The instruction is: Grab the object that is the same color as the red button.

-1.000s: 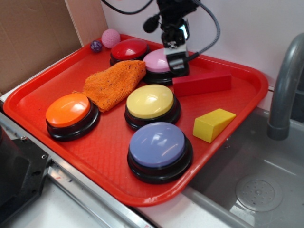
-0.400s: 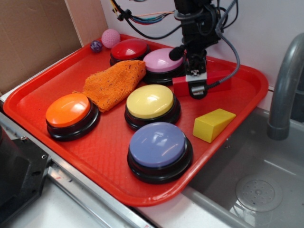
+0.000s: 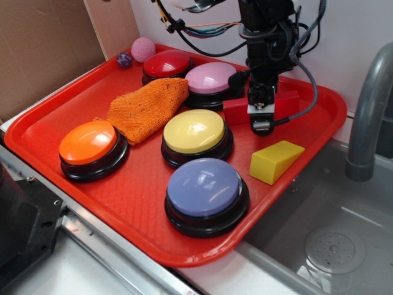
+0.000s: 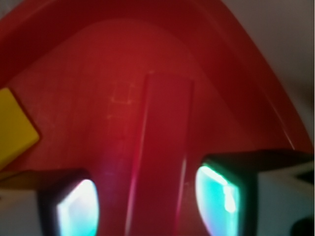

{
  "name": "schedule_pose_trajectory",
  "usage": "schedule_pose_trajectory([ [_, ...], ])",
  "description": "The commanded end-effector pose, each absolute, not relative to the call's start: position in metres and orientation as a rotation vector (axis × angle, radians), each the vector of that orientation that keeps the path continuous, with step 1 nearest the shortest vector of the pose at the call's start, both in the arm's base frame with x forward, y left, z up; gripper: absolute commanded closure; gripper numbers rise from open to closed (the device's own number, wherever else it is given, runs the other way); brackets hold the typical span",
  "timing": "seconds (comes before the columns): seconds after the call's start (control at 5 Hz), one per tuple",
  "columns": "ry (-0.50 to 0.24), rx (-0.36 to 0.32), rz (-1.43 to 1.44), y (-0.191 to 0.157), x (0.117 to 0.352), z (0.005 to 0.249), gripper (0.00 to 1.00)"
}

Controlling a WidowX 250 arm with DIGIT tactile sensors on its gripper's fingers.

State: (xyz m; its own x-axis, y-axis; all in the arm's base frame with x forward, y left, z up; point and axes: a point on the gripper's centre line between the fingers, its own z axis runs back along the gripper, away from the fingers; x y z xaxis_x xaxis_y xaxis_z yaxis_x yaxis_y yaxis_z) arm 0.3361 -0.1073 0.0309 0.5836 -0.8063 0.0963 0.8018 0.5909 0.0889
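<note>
The gripper point(image 3: 260, 117) hangs straight down over the red rectangular block point(image 3: 236, 110), which lies on the red tray point(image 3: 123, 184) near its back right corner, just beside the pink button point(image 3: 210, 78). From the wrist, the fingers point(image 4: 74, 209) sit spread either side of the bar, gaps showing, nothing clamped. The red button point(image 3: 166, 63) sits at the tray's back edge. A yellow wedge block point(image 3: 275, 161) rests close to the right edge.
</note>
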Motion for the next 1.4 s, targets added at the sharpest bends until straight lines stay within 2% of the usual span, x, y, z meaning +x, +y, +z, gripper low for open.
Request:
schedule_pose_trajectory([
  [0.0,-0.214,-0.029,-0.934,-0.115,0.345,0.047,1.00],
  [0.2,-0.190,-0.071,-0.934,-0.111,0.348,0.049,1.00],
  [0.4,-0.129,-0.014,-0.919,-0.107,0.349,0.064,1.00],
  [0.6,-0.070,0.040,-0.932,-0.103,0.345,0.100,1.00],
  [0.8,-0.020,0.024,-0.846,-0.080,0.332,0.138,1.00],
  [1.0,-0.017,0.037,-0.731,-0.048,0.306,0.155,1.00],
  [1.2,-0.006,0.031,-0.646,-0.027,0.283,0.162,1.00],
])
